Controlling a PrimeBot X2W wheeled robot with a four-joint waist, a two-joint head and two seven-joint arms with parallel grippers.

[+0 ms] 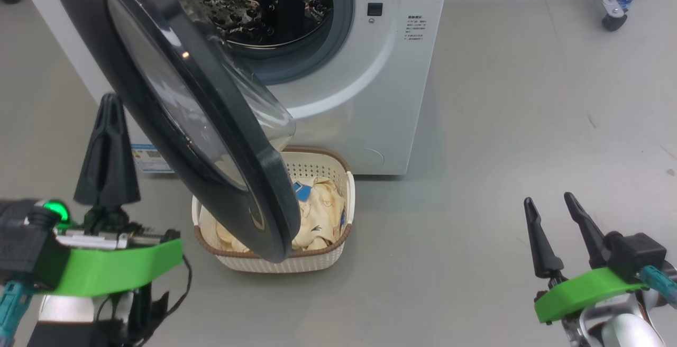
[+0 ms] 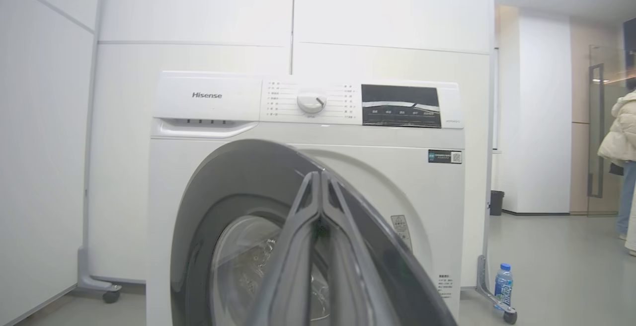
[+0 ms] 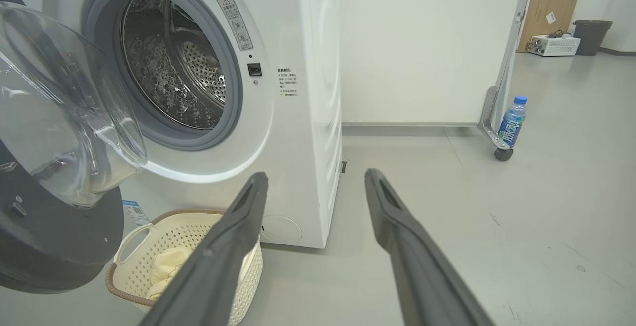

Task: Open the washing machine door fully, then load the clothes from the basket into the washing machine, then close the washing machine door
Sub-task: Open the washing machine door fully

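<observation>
Pinched together, empty, at left gripper (image 1: pixel 109 101), likely to push washing machine door (image 1: pixel 222 119) wider. Spread, empty, at right gripper (image 1: pixel 548 200), ready for clothes (image 1: pixel 320 204).

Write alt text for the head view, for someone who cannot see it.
The washing machine door, black-ringed around clear glass, stands partly open and hides part of the basket of cream clothes in front of the white washing machine. The left gripper, shut, stands beside the door's outer face; the right gripper is open at lower right, holding nothing.
</observation>
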